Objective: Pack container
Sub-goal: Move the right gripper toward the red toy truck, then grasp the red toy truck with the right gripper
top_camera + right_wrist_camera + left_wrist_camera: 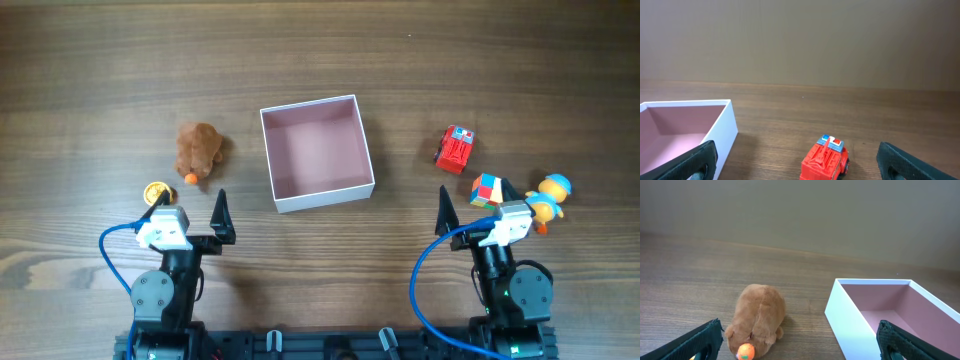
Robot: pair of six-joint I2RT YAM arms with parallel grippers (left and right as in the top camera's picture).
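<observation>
The container (322, 197) is a square white box with a dusty-pink inside, empty, at the table's middle. It also shows in the left wrist view (846, 325) and the right wrist view (724, 131). A brown plush (198, 150) with an orange nose lies left of it, and shows in the left wrist view (758, 320). A red fire truck (456, 149) stands right of it, and shows in the right wrist view (825, 161). My left gripper (190, 212) (800, 341) is open and empty, just short of the plush. My right gripper (478, 208) (796, 163) is open and empty, just short of the truck.
A small orange-yellow toy (156, 191) lies by the left gripper's outer finger. A many-coloured cube (486, 189) and a yellow duck toy (550, 195) lie by the right gripper. The table is dark wood.
</observation>
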